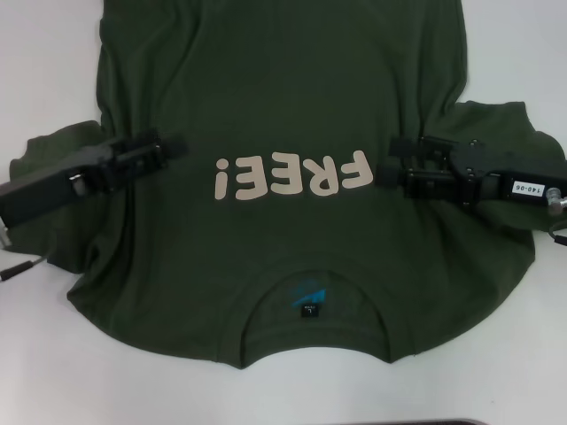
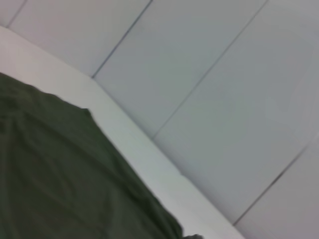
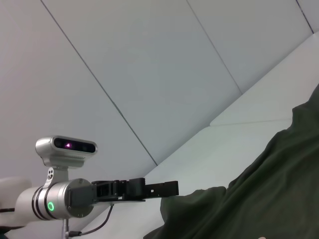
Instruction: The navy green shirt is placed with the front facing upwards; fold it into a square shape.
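The navy green shirt [image 1: 283, 115], a large dark olive cotton T-shirt, lies spread flat on the white table [image 1: 514, 53] with its front up. Its cream "FREE!" chest print [image 1: 291, 174] reads upside down in the head view, and its collar with the small blue-and-black neck label [image 1: 308, 299] lies at the table's near edge. The short sleeves bunch out to either side beneath the arms, and the body runs away toward the far side.

The left gripper [image 1: 177, 144], black and on a dark arm, reaches in from the left over the sleeve, its tip low over the cloth just beside the exclamation mark; its fingers are open. The right gripper [image 1: 390, 159] comes in from the right, its two black fingers [image 1: 403, 144] set wide apart, level with the letter F. Neither tool pinches the fabric.

The right wrist view shows the left gripper [image 3: 167, 188] low over the shirt's edge, before a grey panelled wall [image 3: 149, 59].
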Robot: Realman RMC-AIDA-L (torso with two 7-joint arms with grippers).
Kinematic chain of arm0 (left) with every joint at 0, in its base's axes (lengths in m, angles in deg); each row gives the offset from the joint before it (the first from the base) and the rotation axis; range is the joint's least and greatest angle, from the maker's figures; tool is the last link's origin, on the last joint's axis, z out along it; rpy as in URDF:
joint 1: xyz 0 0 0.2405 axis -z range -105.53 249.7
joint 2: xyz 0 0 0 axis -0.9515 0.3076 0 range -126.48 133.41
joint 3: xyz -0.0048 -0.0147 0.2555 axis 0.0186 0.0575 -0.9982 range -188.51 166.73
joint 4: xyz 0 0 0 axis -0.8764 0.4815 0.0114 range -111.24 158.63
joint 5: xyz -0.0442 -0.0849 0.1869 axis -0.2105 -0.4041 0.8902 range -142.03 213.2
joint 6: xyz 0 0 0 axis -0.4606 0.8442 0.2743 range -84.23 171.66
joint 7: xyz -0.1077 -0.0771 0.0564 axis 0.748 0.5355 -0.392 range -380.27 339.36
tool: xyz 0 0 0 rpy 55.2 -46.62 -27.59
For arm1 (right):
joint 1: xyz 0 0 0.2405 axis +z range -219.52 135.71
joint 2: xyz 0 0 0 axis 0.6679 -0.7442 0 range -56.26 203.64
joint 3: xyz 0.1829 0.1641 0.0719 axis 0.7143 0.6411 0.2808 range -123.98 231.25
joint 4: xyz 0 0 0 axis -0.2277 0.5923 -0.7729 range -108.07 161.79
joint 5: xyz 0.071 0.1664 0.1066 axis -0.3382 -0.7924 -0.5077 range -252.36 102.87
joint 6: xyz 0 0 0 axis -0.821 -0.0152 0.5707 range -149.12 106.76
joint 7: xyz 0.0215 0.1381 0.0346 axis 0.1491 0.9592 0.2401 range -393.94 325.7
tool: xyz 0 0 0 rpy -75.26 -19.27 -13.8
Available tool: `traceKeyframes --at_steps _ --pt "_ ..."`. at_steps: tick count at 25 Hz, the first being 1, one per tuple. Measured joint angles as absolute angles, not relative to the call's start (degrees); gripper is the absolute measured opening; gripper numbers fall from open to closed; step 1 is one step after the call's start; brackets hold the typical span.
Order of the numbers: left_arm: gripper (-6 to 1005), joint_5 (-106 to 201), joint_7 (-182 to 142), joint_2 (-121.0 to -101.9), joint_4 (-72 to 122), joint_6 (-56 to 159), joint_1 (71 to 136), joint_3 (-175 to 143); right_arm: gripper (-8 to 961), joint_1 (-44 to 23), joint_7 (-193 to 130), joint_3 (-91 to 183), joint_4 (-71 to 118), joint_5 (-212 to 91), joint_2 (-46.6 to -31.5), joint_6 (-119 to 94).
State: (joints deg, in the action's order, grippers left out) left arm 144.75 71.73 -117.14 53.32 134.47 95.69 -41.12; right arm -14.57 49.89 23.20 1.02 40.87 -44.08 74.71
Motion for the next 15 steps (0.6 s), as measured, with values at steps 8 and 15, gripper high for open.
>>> traceKeyframes --at_steps 8,15 --pt "841 147.44 78.17 -116.22 56.87 131.64 95.62 -40.85 911 -14.57 49.9 23.83 1.02 40.82 -44.08 74.7" --pt "841 148.47 82.04 -115.63 61.23 126.97 94.29 -39.51 911 -14.6 49.93 24.05 1.0 40.82 -43.91 74.64"
